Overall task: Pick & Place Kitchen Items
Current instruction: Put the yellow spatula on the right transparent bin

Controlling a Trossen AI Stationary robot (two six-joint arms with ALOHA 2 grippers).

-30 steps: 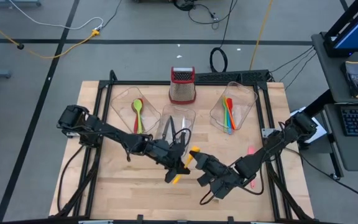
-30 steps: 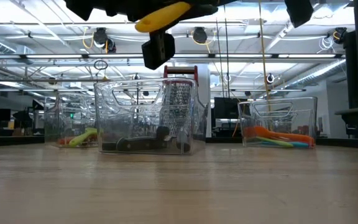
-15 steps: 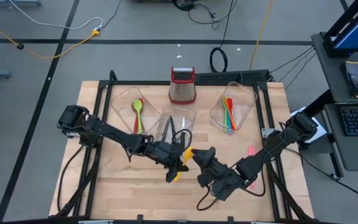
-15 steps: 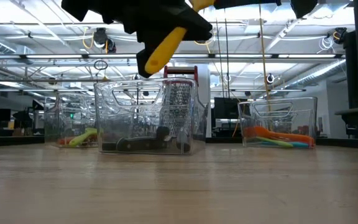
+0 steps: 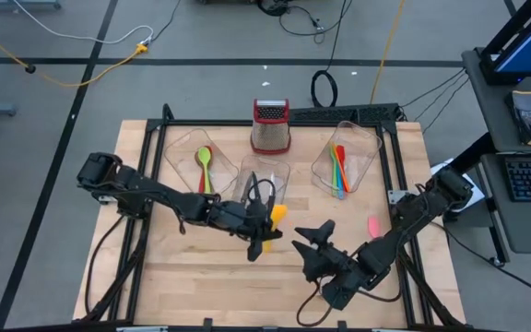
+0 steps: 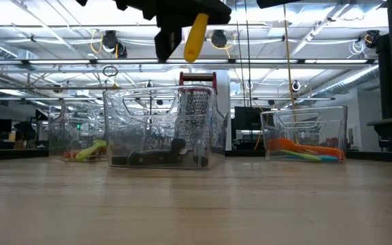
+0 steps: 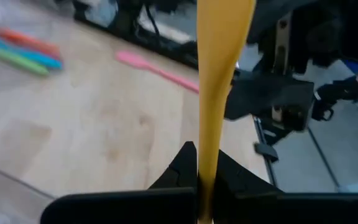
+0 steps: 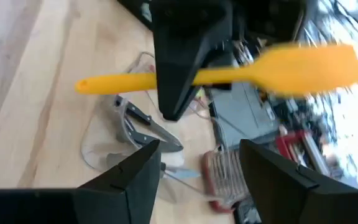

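Observation:
A yellow spatula (image 8: pixel 272 65) is up in the air over the table's middle, with my left gripper (image 5: pixel 264 232) shut on it. In the low view its rounded handle end (image 6: pixel 190 51) points down below the left gripper (image 6: pixel 175 17). My right gripper (image 8: pixel 201 180) is open just right of the spatula, with nothing between its fingers; the high view shows this right gripper (image 5: pixel 313 236) nearer the front edge. A pink spatula (image 5: pixel 373 224) lies flat on the table at the right. My left gripper pinches the spatula's handle (image 8: pixel 207 76) between its two fingers (image 8: pixel 182 56), about midway along the handle. The fingers come from the table's left, slanting a little down, and lie across the handle. The spatula is lifted clear of the table, tilted, blade end up.
Three clear tubs stand at the back: one with a green spoon (image 5: pixel 204 161), one with black-handled knives (image 5: pixel 258 187), one with coloured utensils (image 5: pixel 339 168). A steel grater (image 5: pixel 270 126) with a red top stands behind them. Bare wood lies in front.
My right gripper has opened, let go of the yellow spatula, rolled, and drawn back toward the table's right and near edge. My left gripper keeps the spatula and has gone a little up and toward the far edge; the spatula has swung from near level to steeply tilted.

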